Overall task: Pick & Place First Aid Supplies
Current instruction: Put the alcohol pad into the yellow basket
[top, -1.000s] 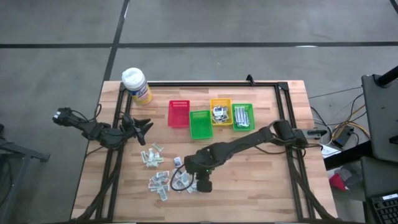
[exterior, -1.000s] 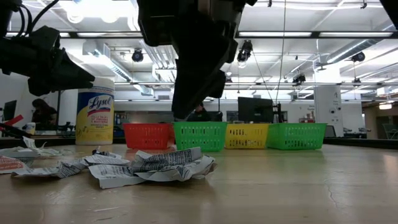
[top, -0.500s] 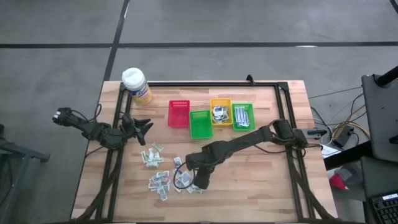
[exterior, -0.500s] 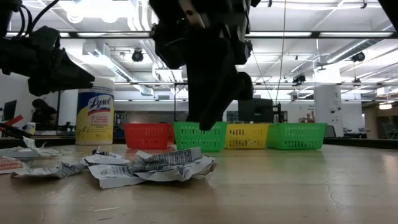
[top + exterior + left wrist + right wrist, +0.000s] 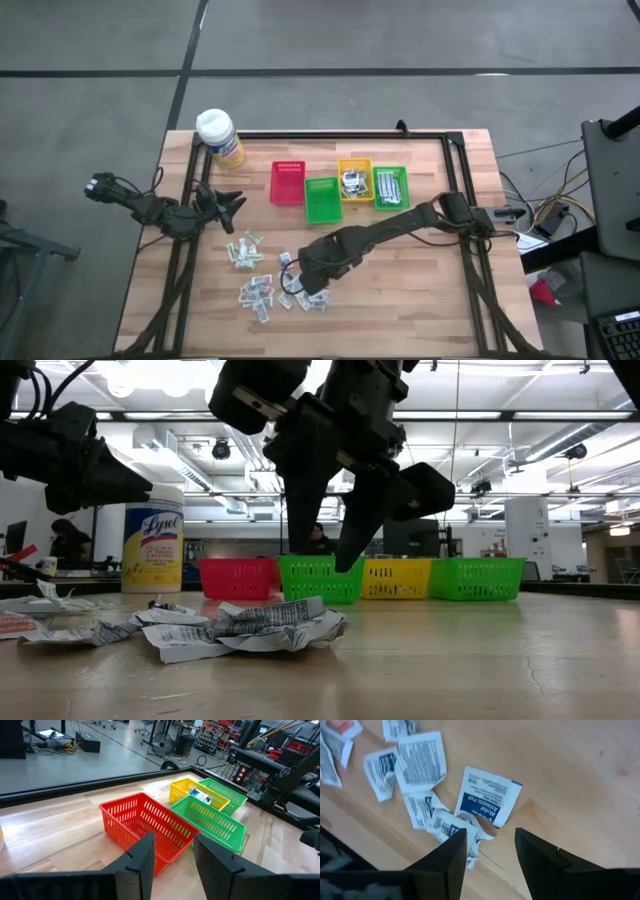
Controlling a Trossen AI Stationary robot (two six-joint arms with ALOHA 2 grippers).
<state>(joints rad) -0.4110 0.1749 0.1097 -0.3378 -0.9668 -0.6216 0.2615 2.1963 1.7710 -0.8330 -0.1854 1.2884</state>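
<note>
The first aid supplies (image 5: 258, 275) lie flat in a loose scatter on the wooden table, left of centre near the front; the low view shows them as crumpled white packets (image 5: 240, 628). My right gripper (image 5: 322, 555) hangs open just above the right end of the scatter, pointing steeply down, clear of the packets. Between its fingers the right wrist view shows a white packet with a blue label (image 5: 487, 802) lying on the wood. My left gripper (image 5: 172, 855) stands open at the table's left side (image 5: 232, 203), empty, facing the bins.
Four small bins stand in a row at the table's far middle: red (image 5: 288, 183), green (image 5: 322, 199), yellow (image 5: 354, 181) with packets inside, and another green (image 5: 390, 188) with packets. A yellow bottle with a white cap (image 5: 219, 137) stands at the far left corner.
My right gripper has rolled about its own pointing line while staying over the right end of the scatter, and its fingers have opened from nearly together to partly open. The packets have not moved.
</note>
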